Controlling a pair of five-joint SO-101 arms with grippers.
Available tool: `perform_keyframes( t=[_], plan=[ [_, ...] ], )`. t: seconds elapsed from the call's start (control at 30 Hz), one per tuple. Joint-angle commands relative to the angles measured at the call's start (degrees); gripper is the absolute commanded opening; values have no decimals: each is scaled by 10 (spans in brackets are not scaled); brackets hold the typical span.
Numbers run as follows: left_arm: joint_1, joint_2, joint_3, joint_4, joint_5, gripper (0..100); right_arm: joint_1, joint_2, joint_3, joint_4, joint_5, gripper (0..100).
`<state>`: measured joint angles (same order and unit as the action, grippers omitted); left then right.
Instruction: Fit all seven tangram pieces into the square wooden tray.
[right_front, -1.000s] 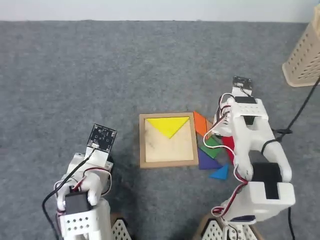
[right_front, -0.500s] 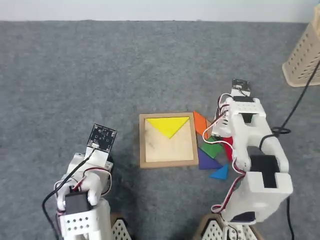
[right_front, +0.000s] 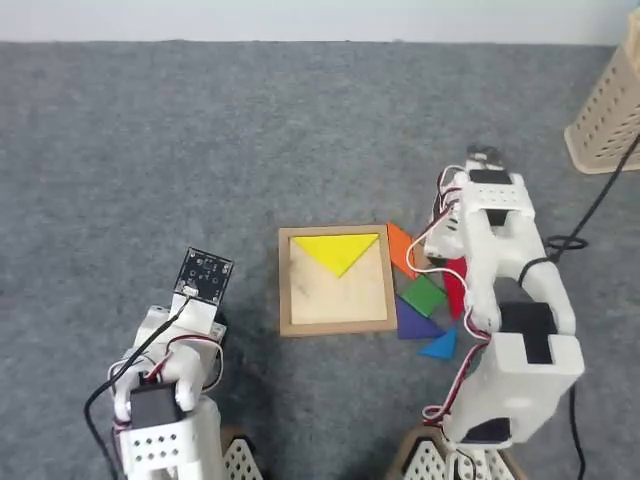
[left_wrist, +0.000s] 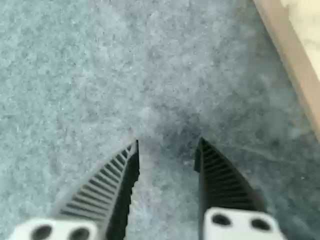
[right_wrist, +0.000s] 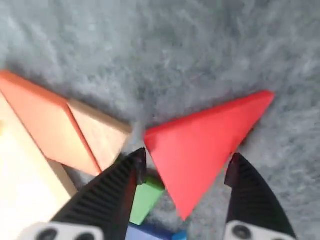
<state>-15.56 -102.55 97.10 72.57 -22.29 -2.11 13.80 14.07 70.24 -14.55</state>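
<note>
right gripper (right_wrist: 187, 155) jaws spread, straddling the red triangle (right_wrist: 200, 145) on the carpet (right_wrist: 200, 40). one tip sits just beside the green square (right_wrist: 145, 197) and tan piece (right_wrist: 97, 132). closing may shove them, or the angled edges squirt out. loose pieces (right_front: 425, 297) at 3 o'clock of the wooden tray (right_front: 284, 290); yellow triangle (right_front: 335, 250) inside at 12. left gripper (left_wrist: 167, 150) spread, empty over carpet.

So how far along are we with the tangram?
One of seven done: the yellow triangle sits in the tray. In hand: the right gripper, open, straddles the red triangle without gripping it. Left to place: that one, orange piece, tan piece, green square, purple triangle, blue triangle. The left gripper hangs open over carpet.
</note>
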Motion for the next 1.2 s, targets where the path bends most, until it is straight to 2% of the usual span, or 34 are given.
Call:
perform_keyframes(
  t=[0.0, 0.2, 0.53, 1.17],
  plan=[
    [0, -6, -4, 2, 4, 176, 2, -25, -45, 8, -36, 258],
    [0, -6, -4, 2, 4, 176, -28, 2, -49, 8, -40, 259],
    [0, -6, -4, 2, 4, 176, 11, 100, -101, -6, -39, 257],
    [0, -6, -4, 2, 4, 176, 36, 138, -97, 23, -35, 254]
  ],
)
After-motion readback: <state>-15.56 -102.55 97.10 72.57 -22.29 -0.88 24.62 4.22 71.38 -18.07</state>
